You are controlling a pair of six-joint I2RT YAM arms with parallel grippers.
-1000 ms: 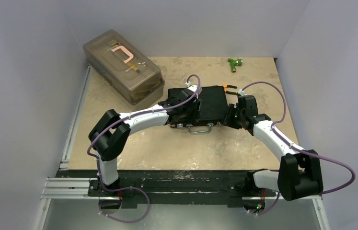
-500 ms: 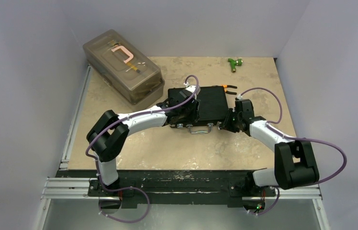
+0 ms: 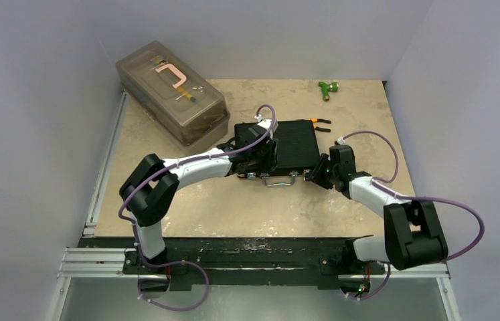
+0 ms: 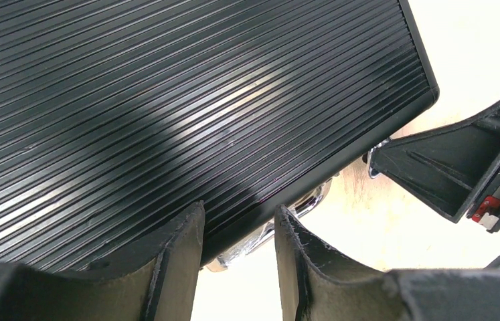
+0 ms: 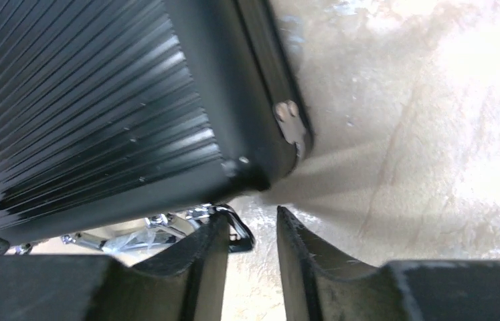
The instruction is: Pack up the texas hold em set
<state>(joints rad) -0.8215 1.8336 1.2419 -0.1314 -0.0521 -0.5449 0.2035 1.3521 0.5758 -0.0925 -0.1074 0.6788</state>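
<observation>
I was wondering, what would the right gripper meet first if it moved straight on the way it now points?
Most likely the silver latch just off the fingertips of the right gripper, at the near right corner of the closed black briefcase, with that corner right behind. Depth is unclear.

One black ribbed briefcase (image 3: 294,142) with one silver handle (image 3: 279,181). One translucent grey-brown plastic box (image 3: 193,117) with one pink hooked shape (image 3: 173,75) showing at its lid, one pair of orange-handled pliers (image 3: 320,122), one small green object (image 3: 328,87) — all on one counter (image 3: 233,207). Two grippers — left gripper (image 4: 237,221), right gripper (image 5: 250,224).
</observation>
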